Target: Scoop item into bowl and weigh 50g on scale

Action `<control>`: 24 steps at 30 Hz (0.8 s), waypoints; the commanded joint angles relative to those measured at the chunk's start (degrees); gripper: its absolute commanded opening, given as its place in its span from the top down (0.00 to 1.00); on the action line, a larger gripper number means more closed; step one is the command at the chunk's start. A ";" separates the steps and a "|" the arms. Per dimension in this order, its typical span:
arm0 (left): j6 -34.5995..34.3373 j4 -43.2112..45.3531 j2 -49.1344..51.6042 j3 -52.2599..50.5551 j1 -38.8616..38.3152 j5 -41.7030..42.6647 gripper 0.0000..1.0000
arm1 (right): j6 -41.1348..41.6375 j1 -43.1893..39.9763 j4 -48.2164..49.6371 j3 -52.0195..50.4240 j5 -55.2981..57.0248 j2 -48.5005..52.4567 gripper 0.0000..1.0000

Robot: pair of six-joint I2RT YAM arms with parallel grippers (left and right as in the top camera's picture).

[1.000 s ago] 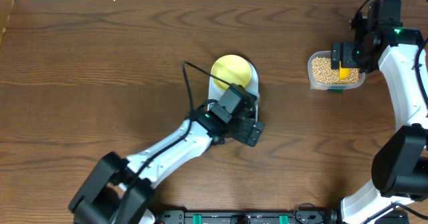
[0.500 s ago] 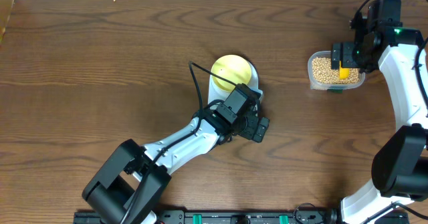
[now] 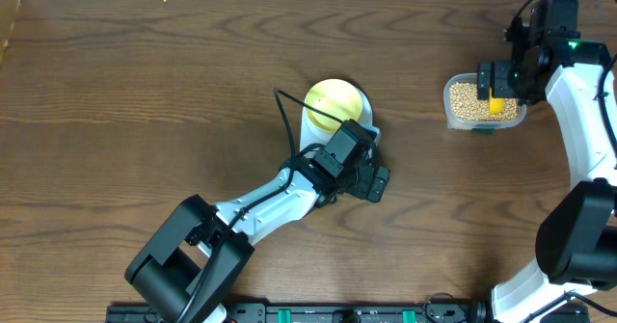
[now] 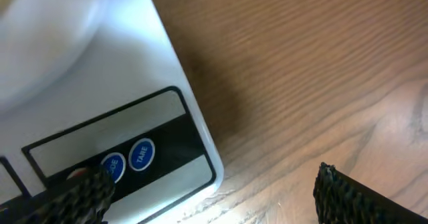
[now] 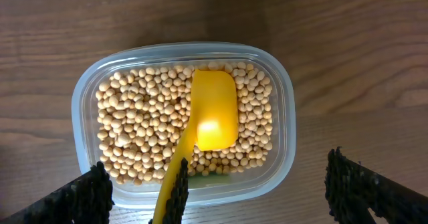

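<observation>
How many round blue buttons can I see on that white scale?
2, both on the front strip of the scale beside the display: the TARE button, and another blue button just left of it, partly behind a finger of the left claw. More may be hidden there.

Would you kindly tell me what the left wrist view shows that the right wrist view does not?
Left wrist only: the scale's front corner, with its display and blue buttons. Right wrist only: the clear tub of beans, the yellow scoop lying in it. Both: the wooden table and an open gripper, left gripper and right gripper respectively.
</observation>
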 commanded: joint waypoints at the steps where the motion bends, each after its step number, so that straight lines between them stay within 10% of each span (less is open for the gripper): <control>1: -2.49 -0.46 1.62 -0.37 0.04 -2.49 0.02 | 0.33 -0.74 0.02 -0.20 0.48 0.17 0.01; 24: -3.50 -0.92 1.84 -0.39 -0.09 -3.10 0.02 | 0.33 -0.74 0.02 -0.20 0.48 0.17 0.01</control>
